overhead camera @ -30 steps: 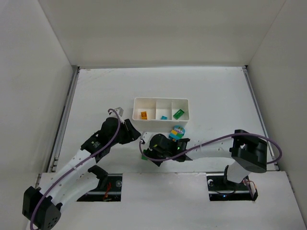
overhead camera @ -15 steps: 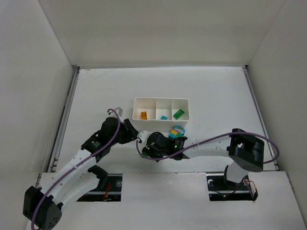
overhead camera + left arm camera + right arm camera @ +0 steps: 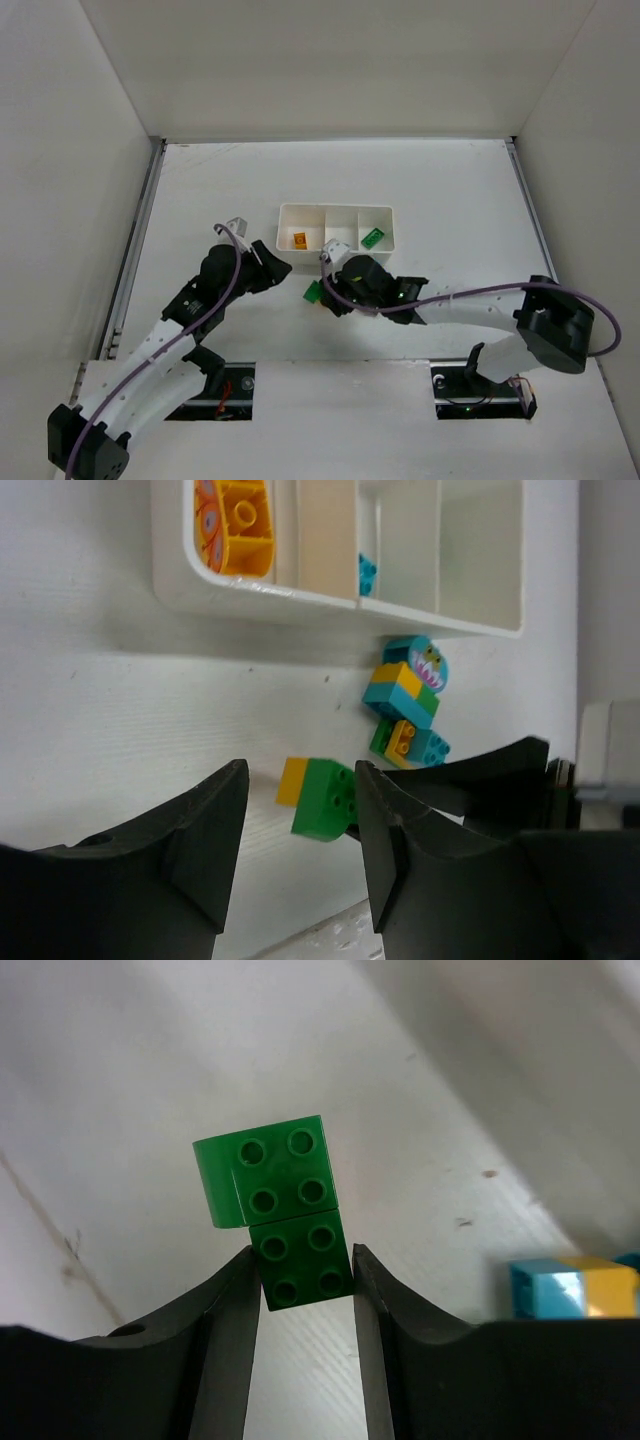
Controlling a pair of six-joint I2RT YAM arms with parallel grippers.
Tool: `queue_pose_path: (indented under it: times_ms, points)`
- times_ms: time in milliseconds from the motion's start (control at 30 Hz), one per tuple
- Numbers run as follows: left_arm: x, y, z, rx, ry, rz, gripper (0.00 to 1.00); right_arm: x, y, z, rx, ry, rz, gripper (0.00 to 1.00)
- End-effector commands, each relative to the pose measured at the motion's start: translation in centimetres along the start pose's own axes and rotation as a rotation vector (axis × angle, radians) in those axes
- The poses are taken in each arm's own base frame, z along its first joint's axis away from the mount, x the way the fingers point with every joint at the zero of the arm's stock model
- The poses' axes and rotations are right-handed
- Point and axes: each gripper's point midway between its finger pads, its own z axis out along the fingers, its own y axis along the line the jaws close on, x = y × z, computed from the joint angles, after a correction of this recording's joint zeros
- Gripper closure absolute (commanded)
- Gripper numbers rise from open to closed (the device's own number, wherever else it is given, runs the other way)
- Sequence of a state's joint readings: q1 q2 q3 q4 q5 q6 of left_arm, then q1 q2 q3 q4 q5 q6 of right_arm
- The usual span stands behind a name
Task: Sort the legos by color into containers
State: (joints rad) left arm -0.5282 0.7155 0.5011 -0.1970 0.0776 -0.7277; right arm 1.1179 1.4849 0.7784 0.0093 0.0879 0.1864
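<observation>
Inside tray (image 3: 336,206) — orange, cyan, green legos (image 3: 372,237)

Overhead camera sits high behind the bases, looking down at a slant, taking in the whole table (image 3: 450,190). Left wrist camera rides low and close, peering past its own fingers (image 3: 190,840) toward the tray (image 3: 260,595). Right wrist camera is tighter still, right on the green brick (image 3: 290,1235). All three catch that brick; overhead and left wrist share the tray.

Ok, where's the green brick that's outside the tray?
In the top view, the green brick is pinched in the right gripper, just on the near side of the tray, in front of its left compartment.
</observation>
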Motion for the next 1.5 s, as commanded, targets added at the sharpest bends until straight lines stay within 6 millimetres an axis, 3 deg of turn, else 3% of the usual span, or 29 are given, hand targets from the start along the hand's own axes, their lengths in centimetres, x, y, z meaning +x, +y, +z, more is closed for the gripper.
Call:
queue_pose_path:
  times_ms: [0, 167, 300, 400, 567, 700, 1000, 1467]
  points:
    - [-4.2, -3.8, -1.0, 0.144, -0.162, -0.031, 0.56, -7.0, -0.5, -1.9, -0.051, -0.279, 0.246, 0.78]
    - [-6.5, -7.0, -2.3, 0.298, -0.279, -0.078, 0.54, -9.9, -2.1, -3.5, -0.084, -0.398, 0.524, 0.79]
    - [-6.5, -8.8, -2.6, 0.416, -0.307, -0.133, 0.52, -11.9, -1.5, -4.7, -0.171, -0.476, 0.650, 0.79]
    - [-5.8, -9.3, -2.7, 0.463, -0.306, -0.138, 0.51, -12.6, -2.3, -5.0, -0.186, -0.508, 0.711, 0.78]
    - [-4.3, -8.8, -1.5, 0.422, -0.256, -0.115, 0.53, -12.2, -3.1, -4.4, -0.144, -0.504, 0.707, 0.78]
    - [-4.4, -8.9, -0.9, 0.404, -0.248, -0.106, 0.55, -11.8, -3.8, -4.0, -0.093, -0.495, 0.693, 0.78]
    - [-2.4, -10.1, 0.7, 0.395, -0.170, -0.049, 0.59, -11.8, -3.3, -3.7, -0.038, -0.471, 0.632, 0.79]
    - [-2.0, -10.6, 1.0, 0.383, -0.165, -0.025, 0.68, -10.8, -2.3, -2.6, 0.038, -0.404, 0.528, 0.80]
